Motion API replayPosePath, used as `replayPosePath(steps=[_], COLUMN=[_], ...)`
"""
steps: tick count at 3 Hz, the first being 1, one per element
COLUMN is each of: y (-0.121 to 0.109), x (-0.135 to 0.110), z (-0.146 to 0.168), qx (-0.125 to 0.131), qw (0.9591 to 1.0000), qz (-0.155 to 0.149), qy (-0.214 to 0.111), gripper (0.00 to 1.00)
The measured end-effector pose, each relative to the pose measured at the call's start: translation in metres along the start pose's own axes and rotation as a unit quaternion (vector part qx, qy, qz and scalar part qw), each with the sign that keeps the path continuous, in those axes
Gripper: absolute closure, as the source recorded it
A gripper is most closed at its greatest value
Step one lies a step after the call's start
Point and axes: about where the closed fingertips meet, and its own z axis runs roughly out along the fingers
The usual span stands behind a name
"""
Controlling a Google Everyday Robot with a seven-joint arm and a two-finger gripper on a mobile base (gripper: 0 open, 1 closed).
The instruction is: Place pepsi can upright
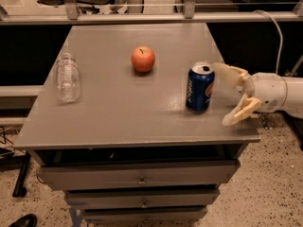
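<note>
one can upright, gripper empty beside it

in the camera view, the pepsi can (200, 88) stands on its base on the grey surface (118, 119), silver top up and logo facing outward. it sits close to the surface's front right corner. the gripper (233, 94) is just right of the can, with its two pale fingers spread wide and holding nothing. a sliver of surface shows between their tips and the can, so they look apart from it. the wide spread suits leaving the can without tipping it. an apple (143, 59) rests left of the can and further back. a clear plastic bottle (67, 77) lies on its side well left of the can. judged from this, the placing looks done.
</note>
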Motion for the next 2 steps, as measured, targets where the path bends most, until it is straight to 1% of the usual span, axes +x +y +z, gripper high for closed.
replayPosePath(steps=[1, 2], y=[0.003, 0.003], x=[0.004, 0.003], z=[-0.022, -0.048], qx=[0.014, 0.03], qw=[0.9997, 0.9983], qz=[0.008, 0.01], qy=[0.021, 0.049], gripper=[0.0, 0.0])
